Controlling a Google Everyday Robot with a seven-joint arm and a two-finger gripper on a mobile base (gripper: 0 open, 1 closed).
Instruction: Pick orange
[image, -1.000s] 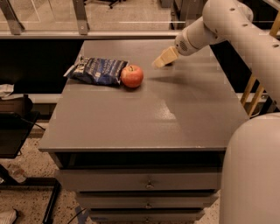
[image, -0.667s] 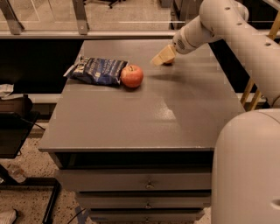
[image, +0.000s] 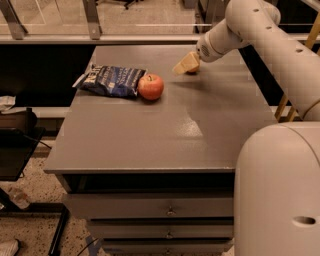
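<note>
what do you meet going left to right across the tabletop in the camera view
blue chip bag → red apple → the robot's hand, low over the far side of the table

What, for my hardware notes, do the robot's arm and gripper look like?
The arm is smooth white, built of thick rounded tubular shells with small dark round holes along them; no cables or markings show. The gripper, over the far side of the grey table, is pale tan and wedge-shaped.
</note>
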